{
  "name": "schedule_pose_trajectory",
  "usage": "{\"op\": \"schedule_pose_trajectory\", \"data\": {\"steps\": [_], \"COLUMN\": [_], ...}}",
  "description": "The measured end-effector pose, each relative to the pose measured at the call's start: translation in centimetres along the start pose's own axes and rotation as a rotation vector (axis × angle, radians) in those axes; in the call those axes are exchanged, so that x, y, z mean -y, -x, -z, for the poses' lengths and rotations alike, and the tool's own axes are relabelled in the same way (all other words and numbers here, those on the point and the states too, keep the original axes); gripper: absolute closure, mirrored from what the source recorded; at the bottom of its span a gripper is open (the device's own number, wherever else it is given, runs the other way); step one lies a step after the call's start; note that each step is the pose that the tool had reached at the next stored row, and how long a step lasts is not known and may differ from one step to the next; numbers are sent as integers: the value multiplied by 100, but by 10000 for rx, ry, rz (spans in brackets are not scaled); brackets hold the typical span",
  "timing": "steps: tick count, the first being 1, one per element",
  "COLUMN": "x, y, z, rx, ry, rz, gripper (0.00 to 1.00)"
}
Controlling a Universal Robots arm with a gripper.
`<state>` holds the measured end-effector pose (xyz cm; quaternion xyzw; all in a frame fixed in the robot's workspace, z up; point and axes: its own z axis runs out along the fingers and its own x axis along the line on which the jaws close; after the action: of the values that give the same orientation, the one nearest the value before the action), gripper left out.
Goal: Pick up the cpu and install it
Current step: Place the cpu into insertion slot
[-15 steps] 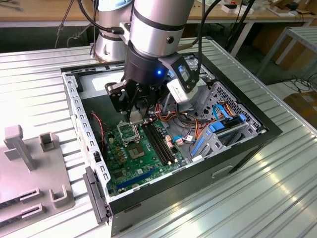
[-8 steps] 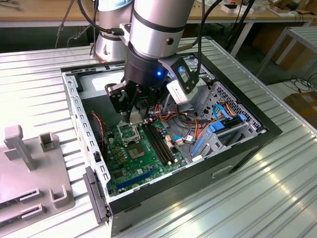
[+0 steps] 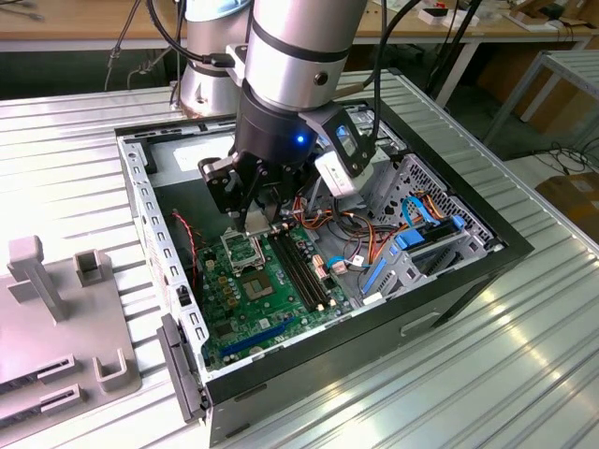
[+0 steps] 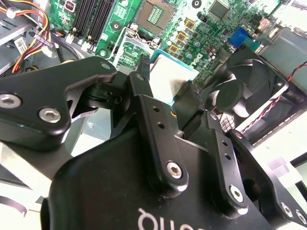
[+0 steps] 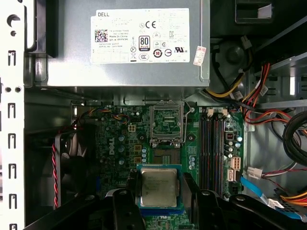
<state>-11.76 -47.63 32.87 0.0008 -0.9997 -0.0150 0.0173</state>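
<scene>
The claw is closing narrowly on the cpu, its two black fingers pressing against opposite edges of the chip. The silver-grey top is facing the first wrist view, and the chip is sitting level between the fingers. It is hanging clear above the green motherboard and is not touching anything below it.

The square metal socket is lying just beyond the chip on the board. As far as both wrist views show, it is standing empty with its centre exposed. In the first wrist view the chip is lining up fairly well with the socket from side to side but is sitting short of it, not over it.

Dark memory slots are running beside the socket, and a black fan is sitting on the other side. The grey power supply is lying past the socket, with bundled cables trailing off near it.

In the exterior view the arm is reaching down into the open computer case, which is resting on the ribbed metal worktop. A grey fixture is standing at the exterior view's left.

Judging by this, the pick-up is done, while the seating of the chip in the socket is not yet done.
</scene>
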Motion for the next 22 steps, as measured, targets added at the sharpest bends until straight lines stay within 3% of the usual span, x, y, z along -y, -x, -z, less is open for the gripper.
{"op": "schedule_pose_trajectory", "data": {"steps": [10,14,22], "x": [77,139,157], "y": [0,1,1], "z": [-16,-30,-45], "rx": [-1,-2,-2], "ry": [-3,-3,-4], "rz": [0,0,0], "gripper": [54,54,54]}}
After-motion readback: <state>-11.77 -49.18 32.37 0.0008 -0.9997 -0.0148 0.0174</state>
